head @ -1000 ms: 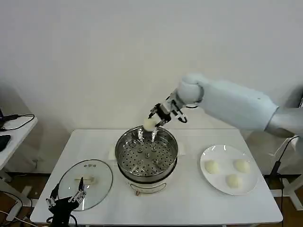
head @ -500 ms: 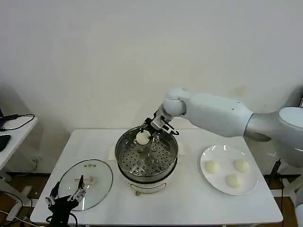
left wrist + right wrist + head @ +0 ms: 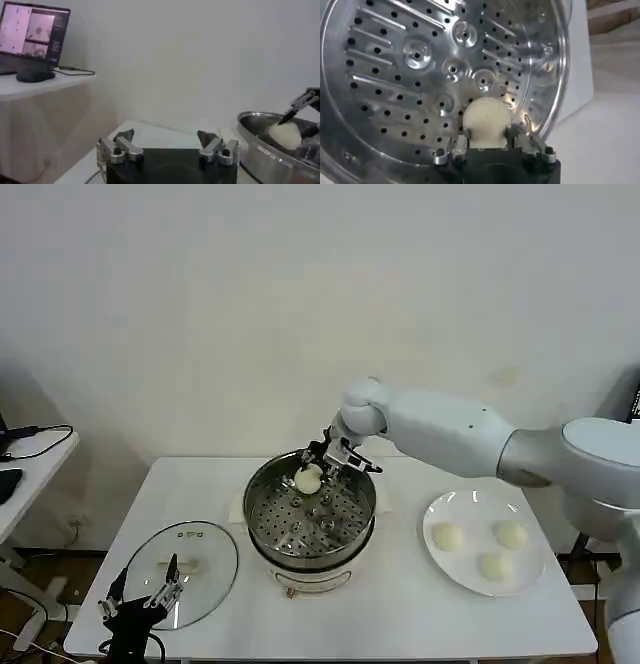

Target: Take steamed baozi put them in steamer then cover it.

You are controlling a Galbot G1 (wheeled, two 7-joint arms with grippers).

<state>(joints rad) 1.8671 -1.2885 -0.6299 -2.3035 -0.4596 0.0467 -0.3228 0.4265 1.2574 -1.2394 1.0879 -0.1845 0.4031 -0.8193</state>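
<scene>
On the table (image 3: 420, 624) my steamer (image 3: 262, 529) stands in the middle, its cover (image 3: 205, 559) lying flat well to its left and the plate (image 3: 475, 502) with three baozi to its right. My left tool (image 3: 138, 604) waits, fingers apart, at the table's near left corner by the cover. My right tool (image 3: 322, 467) is clamped on one baozi (image 3: 308, 479) just over the far part of the perforated tray (image 3: 395, 65). I judge the good move is to lower until the bun rests on the tray, near the wall to leave room for three more, then part the fingers gently.
</scene>
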